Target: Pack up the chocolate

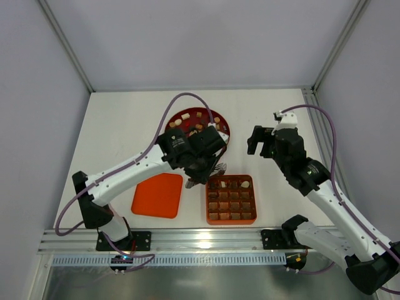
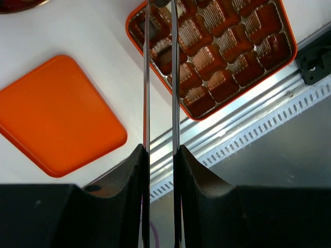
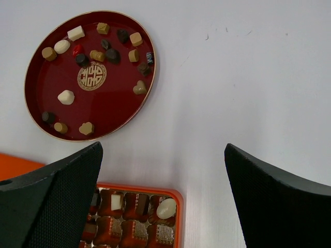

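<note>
The left tool (image 2: 160, 6) is hanging over the upper left corner of the one orange-red tray (image 1: 231, 222). Its two thin fingers (image 2: 146, 77) are standing parallel with only a narrow slot between them. Their tips are running off the top edge of the left wrist view, but they seem to be pinching something. The right tool (image 3: 163, 150) is standing wide open with nothing between its two dark fingers, and it is looking down on the white surface (image 3: 248, 77). Most of the chocolate (image 3: 66, 97) is lying loose on the single round dark red plate (image 3: 111, 106) in the upper left of the right wrist view. I am counting about nineteen pieces there: three cream and the rest caramel or dark, with one small reddish piece too small to make out. The tray is showing a grid of four by four, sixteen cells. Two cream pieces are sitting in its top row, one in the right corner cell and one in the second cell from the left. I cannot tell whether the other cells are holding brown pieces. One flat orange-red lid (image 1: 158, 195) is lying just left of the tray, apart from it. In the top view the left arm is stretching from the lower left diagonally up to the centre. The right arm is rising from the lower right and bending at the elbow, with its tool right of the plate.
</note>
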`<state>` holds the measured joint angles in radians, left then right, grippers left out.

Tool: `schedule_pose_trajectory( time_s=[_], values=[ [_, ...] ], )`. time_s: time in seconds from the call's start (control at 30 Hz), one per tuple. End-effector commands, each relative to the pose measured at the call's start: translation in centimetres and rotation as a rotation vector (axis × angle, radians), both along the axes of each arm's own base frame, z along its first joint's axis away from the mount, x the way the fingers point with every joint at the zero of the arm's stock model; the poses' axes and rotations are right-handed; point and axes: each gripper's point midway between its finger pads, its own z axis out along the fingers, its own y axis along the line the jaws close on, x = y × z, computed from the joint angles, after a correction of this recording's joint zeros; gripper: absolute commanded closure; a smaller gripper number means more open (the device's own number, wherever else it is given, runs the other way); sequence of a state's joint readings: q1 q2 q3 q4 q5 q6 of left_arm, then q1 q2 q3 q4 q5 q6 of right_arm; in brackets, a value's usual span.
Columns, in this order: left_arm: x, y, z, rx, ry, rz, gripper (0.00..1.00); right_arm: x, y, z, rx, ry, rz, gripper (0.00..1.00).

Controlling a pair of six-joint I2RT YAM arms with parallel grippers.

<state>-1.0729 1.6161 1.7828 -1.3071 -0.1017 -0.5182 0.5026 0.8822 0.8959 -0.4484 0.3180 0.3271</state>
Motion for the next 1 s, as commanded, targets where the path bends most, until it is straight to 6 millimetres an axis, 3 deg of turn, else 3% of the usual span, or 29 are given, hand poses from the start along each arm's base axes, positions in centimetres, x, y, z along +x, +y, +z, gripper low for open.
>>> schedule_pose_trajectory(
  time_s=[0.0, 0.27, 0.97],
  values=[
    [-2.1, -0.2, 0.5, -0.035, 0.013, -0.012, 0.74, 0.3, -0.6, 2.5, 0.006, -0.056, -0.030, 0.00],
    [-5.7, -1.5, -1.2, -0.026, 0.050, -0.094, 0.74, -0.2, -1.2, 2.8, 0.001, -0.055, -0.051, 0.00],
    [-6.3, -2.0, -2.6, -0.012, 0.065, -0.122, 0.69, -0.4, -1.4, 2.6, -0.004, -0.047, -0.055, 0.00]
  ],
)
